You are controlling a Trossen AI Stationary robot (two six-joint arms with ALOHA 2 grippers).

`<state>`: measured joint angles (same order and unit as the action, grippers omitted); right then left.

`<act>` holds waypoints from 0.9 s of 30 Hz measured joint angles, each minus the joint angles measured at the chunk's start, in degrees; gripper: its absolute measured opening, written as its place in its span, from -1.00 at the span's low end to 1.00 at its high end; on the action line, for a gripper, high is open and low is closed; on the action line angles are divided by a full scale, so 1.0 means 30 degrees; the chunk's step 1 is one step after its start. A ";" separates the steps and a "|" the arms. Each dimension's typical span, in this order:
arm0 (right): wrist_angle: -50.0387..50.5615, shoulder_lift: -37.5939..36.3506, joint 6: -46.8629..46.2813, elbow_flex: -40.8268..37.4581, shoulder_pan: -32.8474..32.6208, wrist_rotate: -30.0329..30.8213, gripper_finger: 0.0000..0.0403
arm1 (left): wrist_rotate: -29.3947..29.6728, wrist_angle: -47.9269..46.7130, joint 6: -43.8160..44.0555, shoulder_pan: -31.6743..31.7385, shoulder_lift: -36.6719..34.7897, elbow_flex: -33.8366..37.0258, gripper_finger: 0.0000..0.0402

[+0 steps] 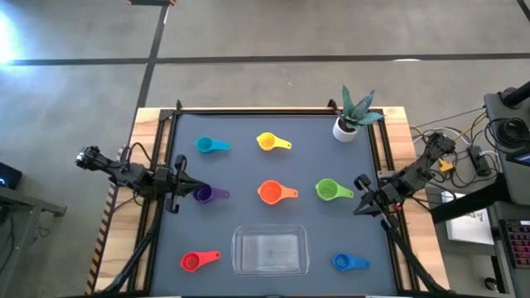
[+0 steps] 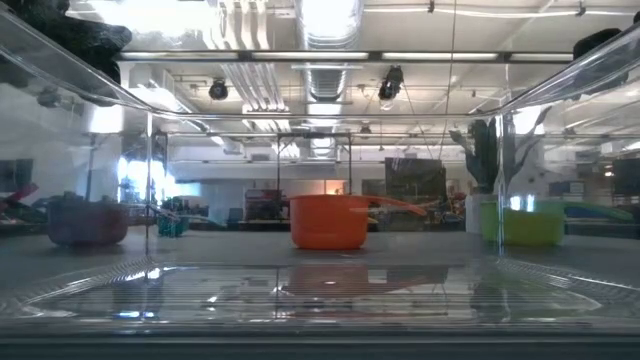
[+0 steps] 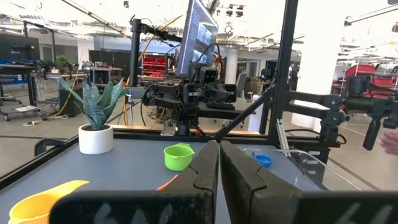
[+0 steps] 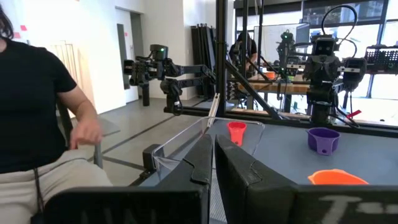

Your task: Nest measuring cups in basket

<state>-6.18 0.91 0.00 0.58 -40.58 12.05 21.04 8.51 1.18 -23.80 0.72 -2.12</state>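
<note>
Seven measuring cups stand apart on the dark mat: teal point(image 1: 211, 146), yellow point(image 1: 272, 142), purple point(image 1: 211, 194), orange point(image 1: 273, 193), green point(image 1: 329, 190), red point(image 1: 197, 261) and blue point(image 1: 348, 262). The clear basket point(image 1: 270, 250) sits near the mat's near edge, with nothing in it. My left gripper point(image 1: 184, 193) is shut at the mat's left edge, just left of the purple cup. My right gripper point(image 1: 359, 201) is shut at the right edge, just right of the green cup. In the left wrist view, the fingers point(image 3: 205, 171) point across at the green cup point(image 3: 177, 157).
A white plant pot point(image 1: 346, 128) stands at the mat's far right corner. A black frame rail point(image 1: 273, 110) edges the mat. A seated person point(image 4: 37, 106) shows beyond the table in the right wrist view. Bare mat lies between the cups.
</note>
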 joint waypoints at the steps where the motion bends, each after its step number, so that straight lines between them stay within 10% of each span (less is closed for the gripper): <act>1: 0.0002 -0.0002 0.0001 -0.0002 -0.0005 -0.0003 -0.96 | 0.0000 0.0000 0.0004 -0.0003 0.0002 -0.0002 -1.00; 27: -0.0019 0.0000 0.0238 -0.0002 0.0000 0.0003 -0.96 | 0.0000 0.0002 0.0003 -0.0005 0.0004 -0.0004 -1.00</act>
<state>-6.24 0.91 0.71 0.57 -40.58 12.05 21.04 8.51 1.19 -23.81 0.73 -2.13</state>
